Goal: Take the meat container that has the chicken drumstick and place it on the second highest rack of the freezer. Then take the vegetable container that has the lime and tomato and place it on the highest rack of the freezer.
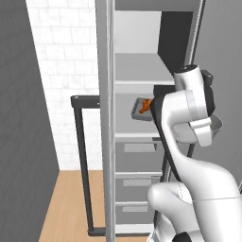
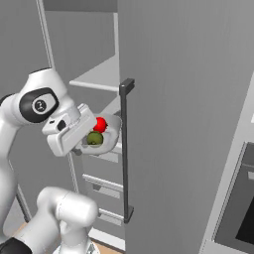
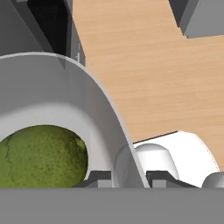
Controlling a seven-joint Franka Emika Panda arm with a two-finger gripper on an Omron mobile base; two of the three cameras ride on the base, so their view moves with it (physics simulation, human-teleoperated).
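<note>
My gripper (image 3: 129, 177) is shut on the rim of the vegetable container (image 3: 94, 109), a grey bowl, with its wall running between the two finger tips. The lime (image 3: 41, 155) lies inside, right by the fingers. In the right base view the bowl (image 2: 111, 139) hangs in the air in front of the open freezer, holding the red tomato (image 2: 100, 124) and the lime (image 2: 95, 139). The meat container (image 1: 141, 109) with the orange chicken drumstick (image 1: 147, 104) sits on the second rack from the top (image 1: 134, 134). The rack above it (image 1: 137, 71) is bare.
The freezer door (image 2: 188, 124) stands open at the right, its black handle (image 2: 125, 149) close beside the bowl. Drawers (image 1: 134, 179) fill the freezer's lower part. A second black handle (image 1: 81, 156) and a white brick wall (image 1: 66, 71) are to the left, above a wooden floor (image 1: 71, 203).
</note>
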